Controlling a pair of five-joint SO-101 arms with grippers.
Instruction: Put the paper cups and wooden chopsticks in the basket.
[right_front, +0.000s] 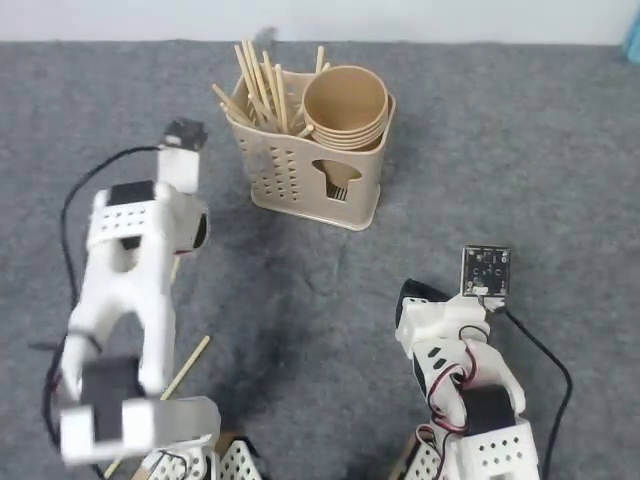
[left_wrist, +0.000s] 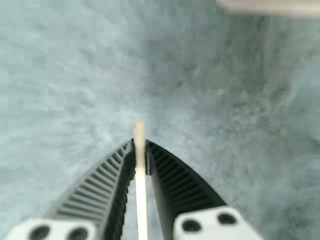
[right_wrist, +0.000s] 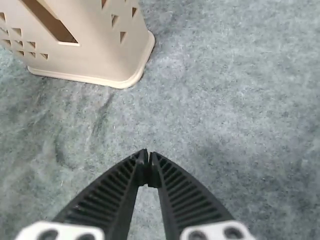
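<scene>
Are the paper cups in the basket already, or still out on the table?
In. The stacked paper cups sit mouth-up inside the basket, beside a bundle of chopsticks.

High camera looks down on the gray mat (right_front: 500, 150); right wrist camera, close, shares its basket (right_front: 290, 178).

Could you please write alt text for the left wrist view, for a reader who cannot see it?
The left tool is shut on a wooden chopstick, whose tip pokes out past the black ribbed fingers, against a grey carpeted table.
</scene>
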